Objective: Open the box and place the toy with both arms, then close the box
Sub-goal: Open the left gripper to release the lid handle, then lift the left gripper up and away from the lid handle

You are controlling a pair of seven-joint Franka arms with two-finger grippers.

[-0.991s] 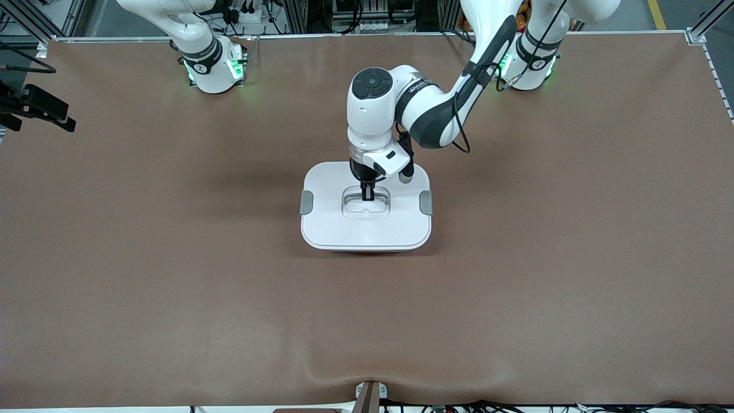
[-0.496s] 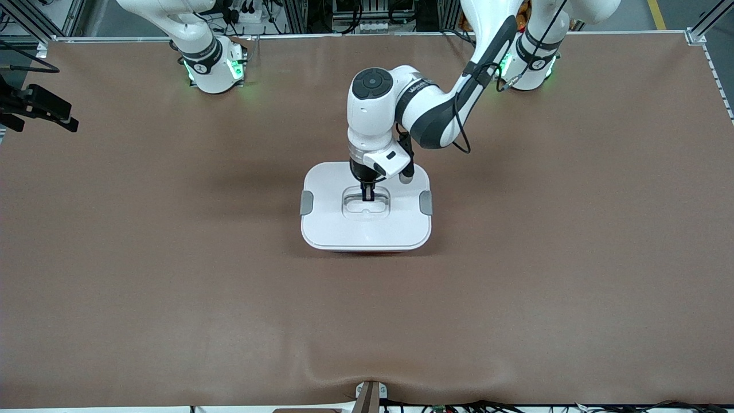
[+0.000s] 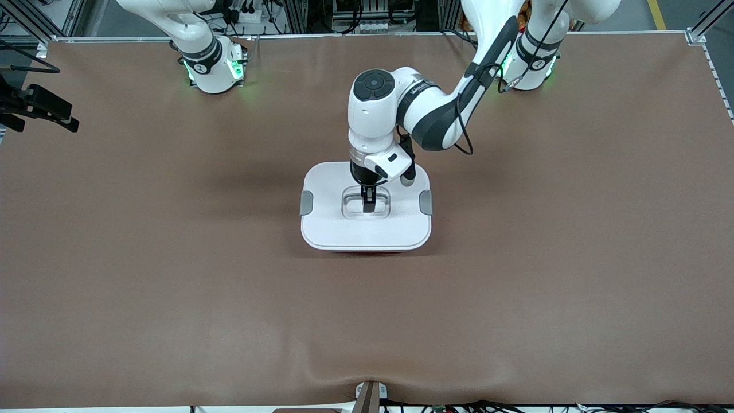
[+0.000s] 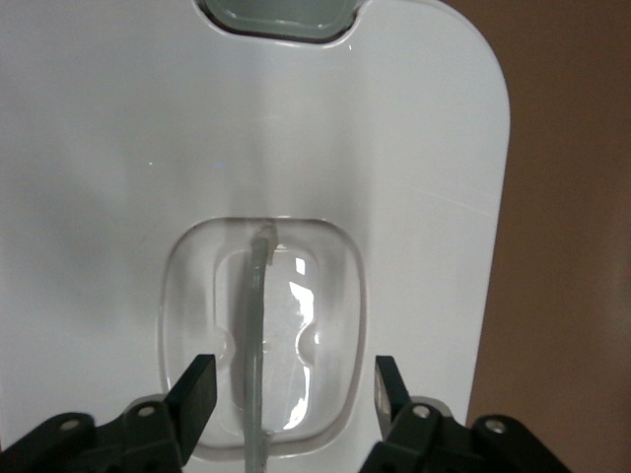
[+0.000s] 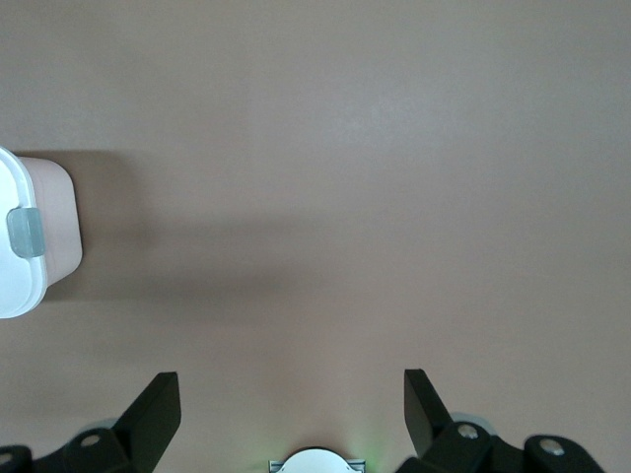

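Box [image 3: 366, 225] lidded; left claw [image 4: 293, 384] straddles its handle [image 4: 258, 335].

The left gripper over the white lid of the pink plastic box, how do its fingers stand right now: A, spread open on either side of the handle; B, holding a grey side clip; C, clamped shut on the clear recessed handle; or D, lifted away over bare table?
A: in the left wrist view the left gripper has its fingers apart, straddling the clear recessed handle of the white lid.

Robot lab: aluminium frame rails [image 3: 702, 31], cable bundles [image 3: 246, 11], brown-matted table [image 3: 172, 275].
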